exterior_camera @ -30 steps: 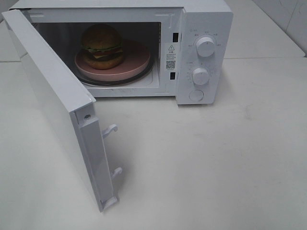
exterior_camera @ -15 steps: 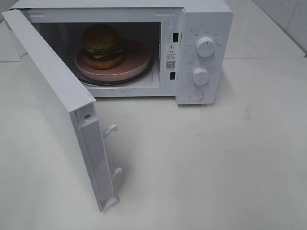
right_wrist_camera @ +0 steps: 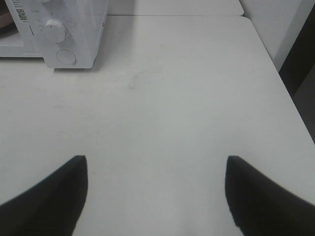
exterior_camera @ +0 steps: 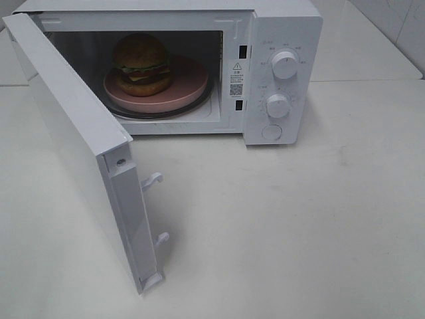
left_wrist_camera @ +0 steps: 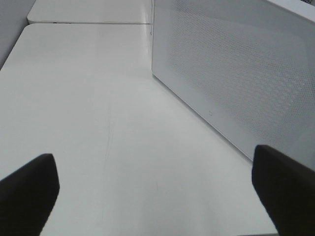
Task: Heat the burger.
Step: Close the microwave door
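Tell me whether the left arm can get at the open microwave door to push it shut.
Probably yes: the left gripper, jaws open, faces the outer side of the door, with only table between them.

You have a white table (exterior_camera: 319, 219) before you, butted against a second table (exterior_camera: 365, 46) behind it, with the seam running across. A pale tiled wall (exterior_camera: 408, 26) stands at the far right corner. The light is soft and even, and the shadows are faint.

White microwave (exterior_camera: 302, 40) far centre on surface (exterior_camera: 299, 226); door (exterior_camera: 66, 126) swung open to left, reaching near. Pink plate (exterior_camera: 189, 83) inside. Two knobs (exterior_camera: 285, 65) right.
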